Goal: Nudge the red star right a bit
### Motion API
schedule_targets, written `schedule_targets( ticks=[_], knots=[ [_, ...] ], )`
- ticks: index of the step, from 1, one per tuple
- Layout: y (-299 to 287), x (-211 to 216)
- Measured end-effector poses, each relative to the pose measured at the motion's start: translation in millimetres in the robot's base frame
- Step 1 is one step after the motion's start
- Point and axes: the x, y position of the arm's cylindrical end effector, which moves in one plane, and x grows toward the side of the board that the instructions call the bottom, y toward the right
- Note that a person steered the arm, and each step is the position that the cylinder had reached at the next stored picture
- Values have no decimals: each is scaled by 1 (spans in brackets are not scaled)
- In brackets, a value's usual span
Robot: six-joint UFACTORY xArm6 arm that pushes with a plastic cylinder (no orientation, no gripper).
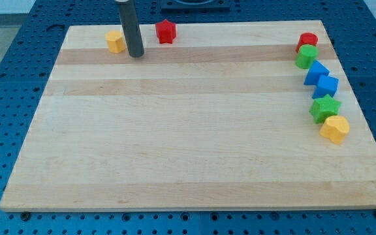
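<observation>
The red star (166,31) lies near the top edge of the wooden board (175,143), left of centre. My tip (135,55) rests on the board a little to the star's left and slightly below it, not touching it. A yellow block (115,41) lies just left of the rod, close to it.
Along the view's right edge runs a column of blocks: a red cylinder (308,40), a green cylinder (306,57), a blue triangle (316,72), a blue cube (327,85), a green star (324,108) and a yellow heart (335,129). Blue pegboard surrounds the board.
</observation>
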Motion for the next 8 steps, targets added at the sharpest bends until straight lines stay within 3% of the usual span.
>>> schedule_targets(
  ticks=[8],
  knots=[
    [2, -64]
  ],
)
